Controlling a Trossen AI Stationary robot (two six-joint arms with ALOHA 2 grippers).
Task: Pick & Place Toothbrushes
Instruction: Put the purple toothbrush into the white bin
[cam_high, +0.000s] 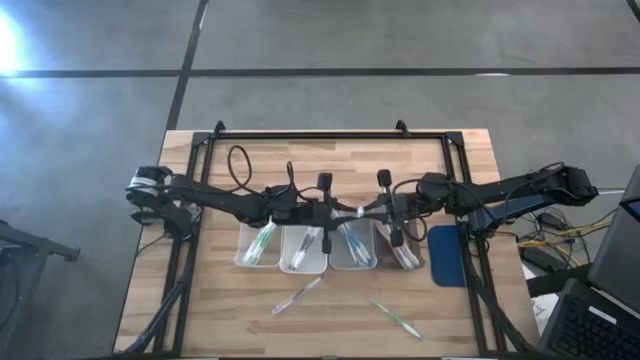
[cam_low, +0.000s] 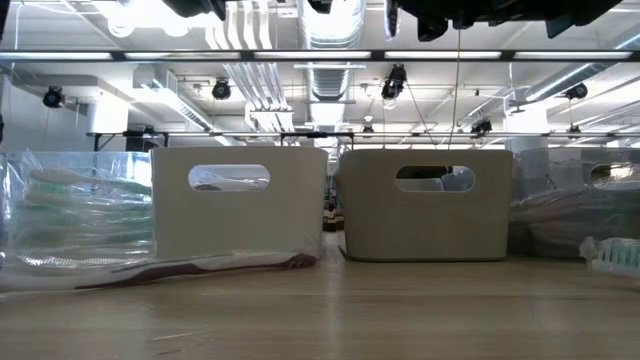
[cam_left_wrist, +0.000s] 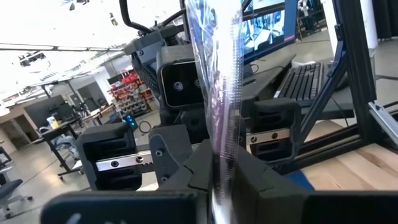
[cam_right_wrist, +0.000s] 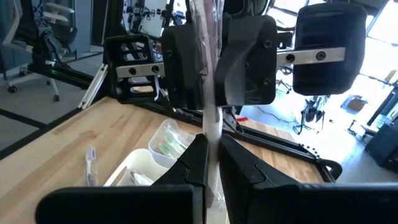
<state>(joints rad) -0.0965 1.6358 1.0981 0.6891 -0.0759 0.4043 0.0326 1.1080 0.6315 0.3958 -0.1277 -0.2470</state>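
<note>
Above the trays (cam_high: 300, 262) at bench centre | left hand (cam_left_wrist: 222, 177) and right hand (cam_right_wrist: 211, 163) both clamped on one wrapped toothbrush (cam_left_wrist: 217, 81) | loose toothbrush (cam_high: 297, 296) at 6 o'clock

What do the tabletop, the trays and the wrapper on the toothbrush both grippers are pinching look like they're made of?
Tabletop: pale wood, visible plank seams, matte.
Trays: likely plastic; the two middle ones opaque, contents show through the outer ones.
Wrapped toothbrush, pinched by the left gripper and right gripper: thin glossy film, probably plastic, crinkled and see-through.
</note>
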